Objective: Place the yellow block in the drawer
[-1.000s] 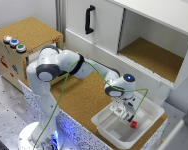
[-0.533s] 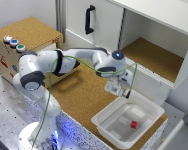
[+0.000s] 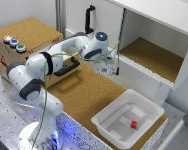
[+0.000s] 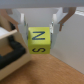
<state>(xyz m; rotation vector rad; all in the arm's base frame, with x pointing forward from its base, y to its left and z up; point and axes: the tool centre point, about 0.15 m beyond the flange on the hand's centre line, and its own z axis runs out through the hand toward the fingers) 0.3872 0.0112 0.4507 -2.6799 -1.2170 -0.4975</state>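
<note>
A: From the exterior view, what could go wrong?

B: The gripper (image 3: 108, 67) hangs over the cork counter, between the drawer (image 3: 61, 67) and the cabinet (image 3: 159, 45). The drawer front stands well out from its box, so I judge it open. Carry the block there too low and it would meet the front or the black handle (image 3: 68, 67), not the inside. The block itself is too small to make out in this view.

A: And the containers?

B: The tub (image 3: 110, 127) holds only the red cube (image 3: 134, 124). The cabinet's open bay shows a bare cork floor.

A: The wrist view?

B: The block (image 4: 39, 41) sits between the two fingers (image 4: 21, 27), which press on its sides (letters printed on its faces). It is held high on the cube, so a bump or a fast swing might twist it loose. The dark handle (image 4: 12, 50) lies just beside it. I can't see into any container here.
</note>
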